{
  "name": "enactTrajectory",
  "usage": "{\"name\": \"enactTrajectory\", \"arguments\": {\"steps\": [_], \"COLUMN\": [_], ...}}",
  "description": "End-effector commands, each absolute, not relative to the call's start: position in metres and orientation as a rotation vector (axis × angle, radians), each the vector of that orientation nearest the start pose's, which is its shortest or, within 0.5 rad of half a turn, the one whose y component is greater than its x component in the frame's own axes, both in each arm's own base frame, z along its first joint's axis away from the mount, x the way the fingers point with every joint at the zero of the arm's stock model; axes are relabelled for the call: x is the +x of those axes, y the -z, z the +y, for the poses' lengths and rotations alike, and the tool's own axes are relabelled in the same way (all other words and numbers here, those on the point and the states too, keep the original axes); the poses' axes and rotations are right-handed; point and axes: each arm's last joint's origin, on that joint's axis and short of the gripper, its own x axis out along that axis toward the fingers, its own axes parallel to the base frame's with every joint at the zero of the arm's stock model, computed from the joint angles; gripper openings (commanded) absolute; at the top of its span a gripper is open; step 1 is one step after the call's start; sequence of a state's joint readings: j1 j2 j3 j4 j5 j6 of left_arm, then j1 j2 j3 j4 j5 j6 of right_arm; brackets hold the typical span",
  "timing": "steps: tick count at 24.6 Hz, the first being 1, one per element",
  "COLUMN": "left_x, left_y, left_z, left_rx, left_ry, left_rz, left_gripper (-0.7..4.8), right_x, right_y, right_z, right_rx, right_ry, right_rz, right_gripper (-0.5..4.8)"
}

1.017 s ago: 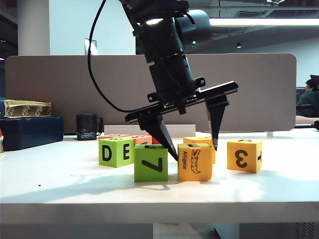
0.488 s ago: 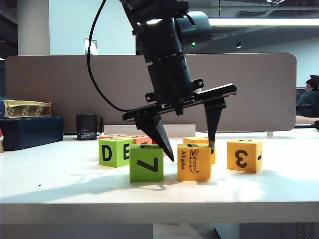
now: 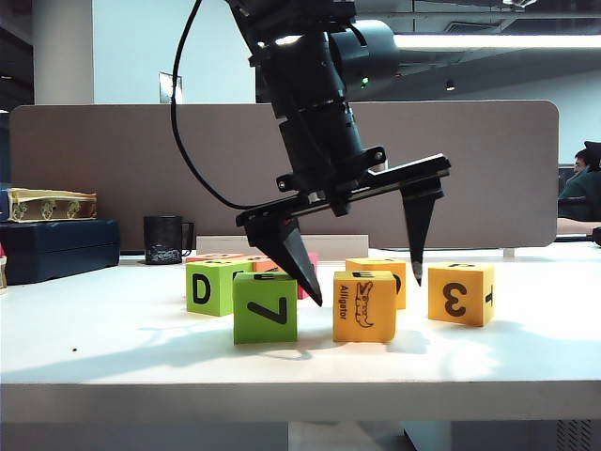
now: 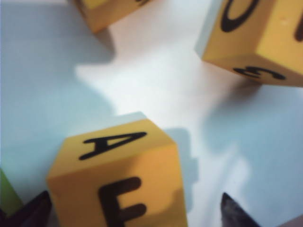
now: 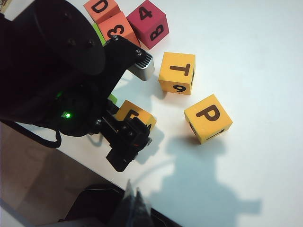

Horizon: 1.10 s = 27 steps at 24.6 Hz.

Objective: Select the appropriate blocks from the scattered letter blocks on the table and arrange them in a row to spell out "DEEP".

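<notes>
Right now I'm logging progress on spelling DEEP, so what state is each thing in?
Left end effector: open, straddling the alligator block, not gripping.
Alligator block: upright on the table, E on top.
Green 7 block: upright, apart from alligator block.
P block: set apart, unplaced.
Right end effector: raised, jaws appear shut.

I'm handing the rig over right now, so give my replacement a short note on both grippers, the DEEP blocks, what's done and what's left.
Left gripper: open, low over the alligator E cube, one finger on each side, gripping nothing.
Right gripper: high above the table, apparently shut, empty.
Green 7 cube stands just left of the alligator cube, a small gap between them.
P cube (front face 3) stands apart to the right. Salmon D cube is at the back.
Done: two E's roughly side by side. Left: add D and P, tidy the row.
</notes>
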<state>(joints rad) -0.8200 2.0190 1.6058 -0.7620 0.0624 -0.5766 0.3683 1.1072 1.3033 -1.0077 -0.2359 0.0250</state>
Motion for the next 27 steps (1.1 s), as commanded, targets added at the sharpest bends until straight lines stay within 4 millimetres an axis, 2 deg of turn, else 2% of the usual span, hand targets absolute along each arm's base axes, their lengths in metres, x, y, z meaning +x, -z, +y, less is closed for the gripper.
{"name": "enactTrajectory", "arguments": {"steps": [1, 11, 16, 21, 27], "left_x": [0.285, 0.287, 0.288, 0.286, 0.286], "left_y": [-0.212, -0.217, -0.232, -0.254, -0.266], "left_z": [-0.31, -0.312, -0.308, -0.301, -0.307], "left_rx": [-0.049, -0.055, -0.03, 0.093, 0.22], "left_ry": [0.438, 0.463, 0.476, 0.513, 0.625], "left_rz": [1.275, 1.226, 1.143, 1.022, 0.91], "left_gripper": [4.47, 4.47, 4.47, 4.44, 4.44], "right_x": [0.181, 0.181, 0.181, 0.181, 0.181], "right_y": [-0.379, -0.379, -0.379, -0.379, -0.379], "right_z": [0.077, 0.077, 0.077, 0.077, 0.077], "right_rx": [-0.032, -0.033, -0.033, -0.033, -0.033], "right_ry": [-0.566, -0.566, -0.566, -0.566, -0.565], "right_rz": [0.808, 0.812, 0.812, 0.811, 0.81], "right_gripper": [-0.01, -0.01, -0.01, -0.01, -0.01]}}
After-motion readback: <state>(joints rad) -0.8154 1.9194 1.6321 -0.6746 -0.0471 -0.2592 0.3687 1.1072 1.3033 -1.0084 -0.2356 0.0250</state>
